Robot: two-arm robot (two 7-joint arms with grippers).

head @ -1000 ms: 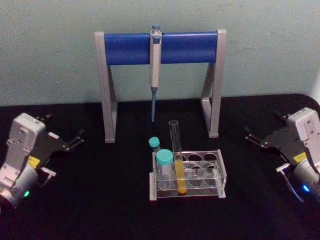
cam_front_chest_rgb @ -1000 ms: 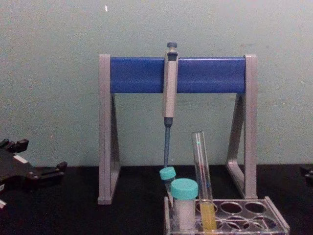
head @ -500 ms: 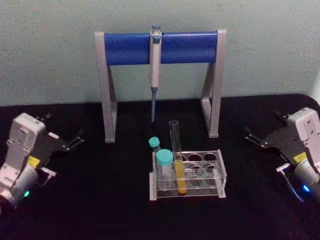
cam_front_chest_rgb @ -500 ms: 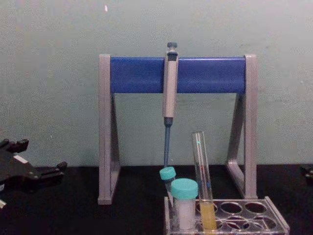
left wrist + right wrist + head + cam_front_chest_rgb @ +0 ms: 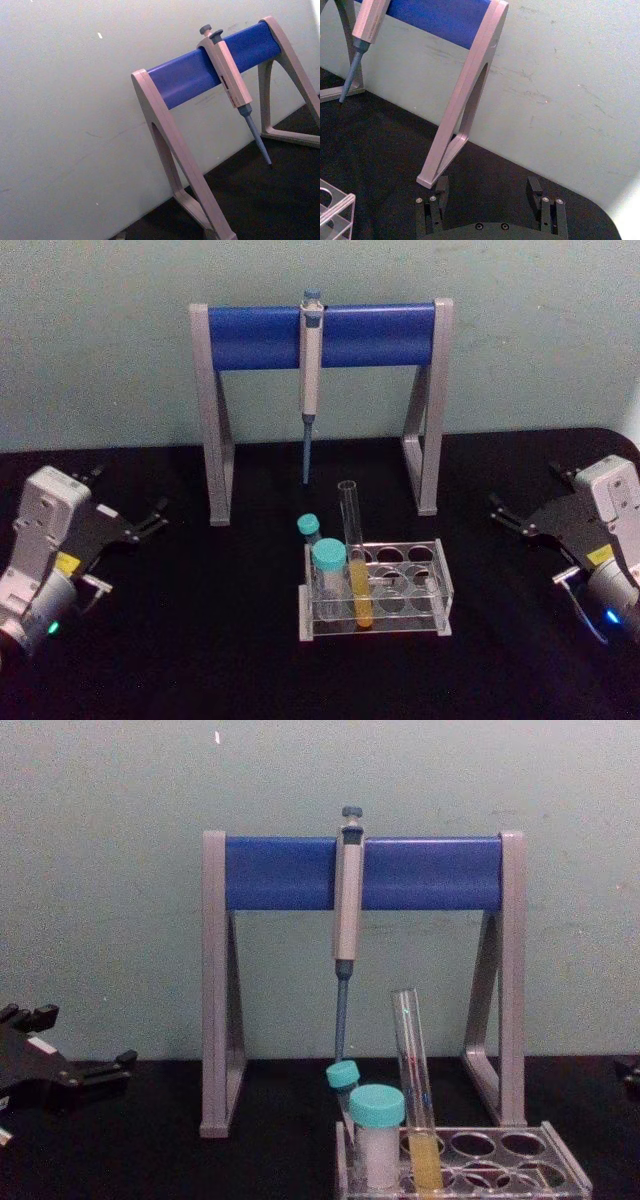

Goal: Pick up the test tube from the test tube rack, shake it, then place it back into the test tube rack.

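The test tube stands upright in the clear test tube rack at the table's middle, its lower part filled with yellow-orange liquid. From the chest view the test tube rises above the rack. My left gripper rests open at the far left, well away from the rack, and appears at the chest view's edge. At the far right my right gripper is open too; the right wrist view shows its fingers spread with nothing between them.
Two teal-capped vials stand in the rack's left holes, close beside the tube. Behind the rack is a grey-and-blue pipette stand with a pipette hanging from it. Black table surface lies open on both sides of the rack.
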